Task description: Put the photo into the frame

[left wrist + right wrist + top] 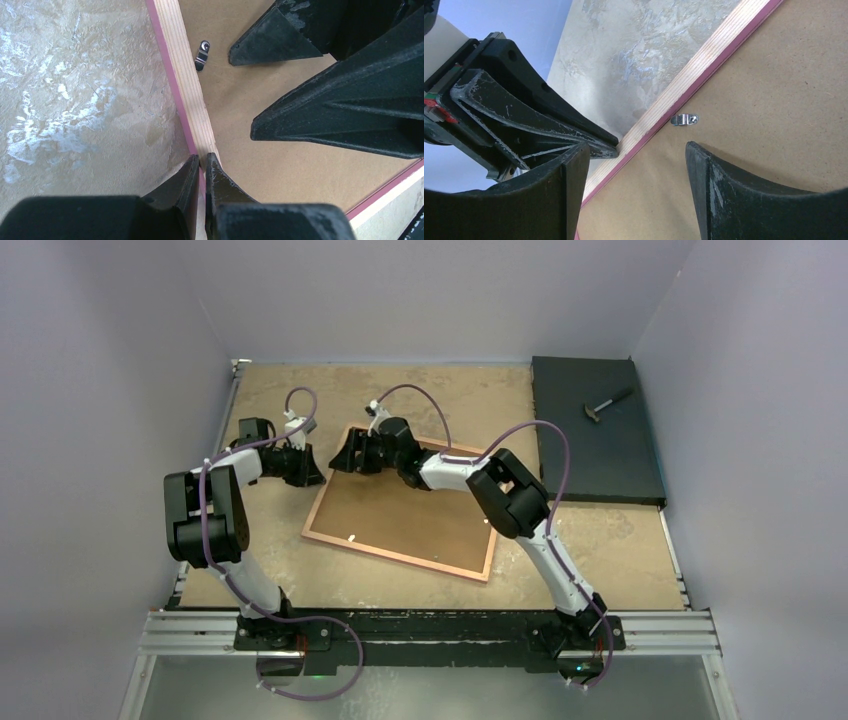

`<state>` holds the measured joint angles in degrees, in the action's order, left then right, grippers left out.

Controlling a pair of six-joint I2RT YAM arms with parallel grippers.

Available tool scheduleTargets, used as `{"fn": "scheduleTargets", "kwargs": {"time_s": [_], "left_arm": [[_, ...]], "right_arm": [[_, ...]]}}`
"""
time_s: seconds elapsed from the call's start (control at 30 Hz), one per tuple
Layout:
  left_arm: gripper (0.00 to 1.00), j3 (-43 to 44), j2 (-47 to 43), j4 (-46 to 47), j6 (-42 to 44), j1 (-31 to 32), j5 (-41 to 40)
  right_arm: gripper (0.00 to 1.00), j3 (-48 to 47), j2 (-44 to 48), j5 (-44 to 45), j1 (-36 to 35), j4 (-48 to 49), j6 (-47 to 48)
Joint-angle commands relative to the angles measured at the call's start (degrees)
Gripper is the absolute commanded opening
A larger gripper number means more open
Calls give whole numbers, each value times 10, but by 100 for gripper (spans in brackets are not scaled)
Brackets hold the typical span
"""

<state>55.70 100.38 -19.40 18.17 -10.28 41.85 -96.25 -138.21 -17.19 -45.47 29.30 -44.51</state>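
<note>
The frame (395, 557) lies face down on the table, its pale wood back and pink edge (182, 75) showing. A brown backing board (405, 515) fills it. The photo is hidden. My left gripper (202, 159) is shut on the frame's rim about midway along the left side, one finger on each side. My right gripper (636, 147) stands open just above the board (774, 100) near that same side, with nothing between its fingers. A small metal clip (684, 119) sits on the board beside the rim (694, 70), just beyond the right fingertips.
A black mat (595, 430) with a small hammer (607, 403) lies at the back right. Pale walls close in the mottled tan table (600, 540) on three sides. The two grippers (330, 465) stand very near each other.
</note>
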Motion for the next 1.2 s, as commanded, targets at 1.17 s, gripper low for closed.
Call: {"fn": "scheduleTargets", "kwargs": {"time_s": [1.17], "left_arm": [[0, -27, -2, -80, 21, 7, -12]], "right_arm": [[76, 15, 63, 22, -16, -9, 25]]}}
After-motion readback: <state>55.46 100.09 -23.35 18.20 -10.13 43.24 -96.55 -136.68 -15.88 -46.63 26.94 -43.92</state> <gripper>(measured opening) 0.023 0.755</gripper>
